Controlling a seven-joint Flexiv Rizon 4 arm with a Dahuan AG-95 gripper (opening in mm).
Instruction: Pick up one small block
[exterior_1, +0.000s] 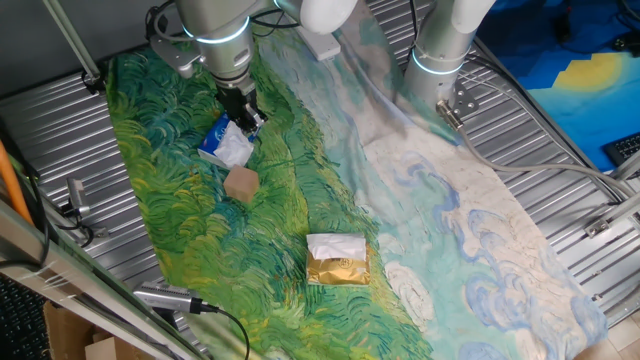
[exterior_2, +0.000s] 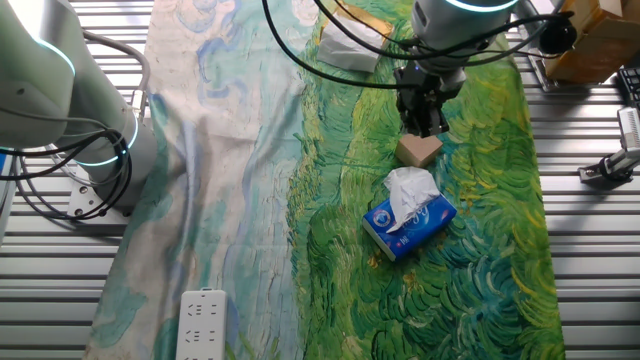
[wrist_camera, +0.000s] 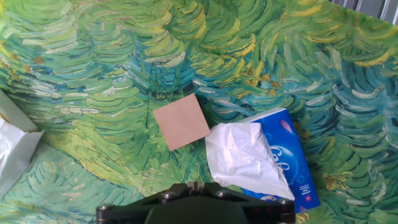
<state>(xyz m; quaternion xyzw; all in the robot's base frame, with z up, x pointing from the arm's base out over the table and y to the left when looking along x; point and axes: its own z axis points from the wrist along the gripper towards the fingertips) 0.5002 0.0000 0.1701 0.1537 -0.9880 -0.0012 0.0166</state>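
The small block (exterior_1: 241, 184) is a tan cube lying on the green painted cloth, just beside the blue-and-white packet (exterior_1: 225, 143). It also shows in the other fixed view (exterior_2: 419, 150) and in the hand view (wrist_camera: 181, 122), a little left of centre. My gripper (exterior_1: 248, 118) hangs above the cloth, over the blue packet and close to the block, apart from both. In the other fixed view the gripper (exterior_2: 425, 122) is just behind the block. In the hand view the gripper (wrist_camera: 199, 185) shows its fingers pressed together at the bottom edge, shut and empty.
A gold-and-white foil packet (exterior_1: 337, 260) lies on the cloth nearer the front, and its corner shows at the left edge of the hand view (wrist_camera: 12, 146). A second arm's base (exterior_1: 440, 60) stands at the back. A white power strip (exterior_2: 203, 322) lies on the cloth's pale end.
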